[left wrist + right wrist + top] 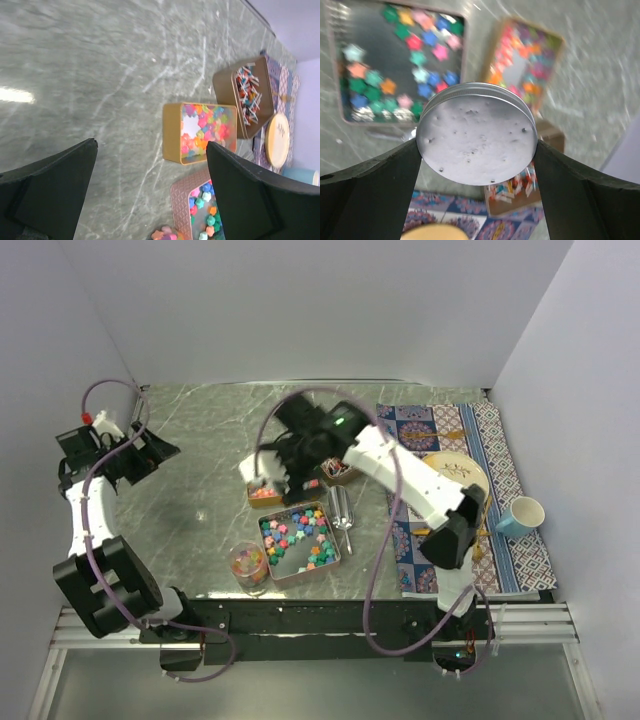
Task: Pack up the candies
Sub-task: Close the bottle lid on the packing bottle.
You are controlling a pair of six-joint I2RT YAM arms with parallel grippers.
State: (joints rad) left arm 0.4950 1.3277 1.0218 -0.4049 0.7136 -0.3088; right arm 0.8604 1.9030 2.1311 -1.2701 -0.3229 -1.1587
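Observation:
Pastel star candies [298, 533] lie in a pink tray [337, 558]. Orange-pink-yellow candies [207, 131] fill a bronze tin [171, 134], and twist-wrapped ones [248, 92] fill a second tin [223, 85]. A small glass jar [248, 564] at the front also holds candies. My right gripper [476, 149] is shut on a round silver metal lid [476, 132], held flat between its fingers above the tins and the tray [332, 75]. In the top view that gripper [268, 468] hovers over the first tin. My left gripper [151, 150] stands open and empty at the far left [150, 454].
A patterned mat [500, 455] covers the right side, with a round wooden disc [458, 472] and a light blue cup [522, 516] on it. A metal utensil [343, 511] lies right of the tray. White walls close in the table.

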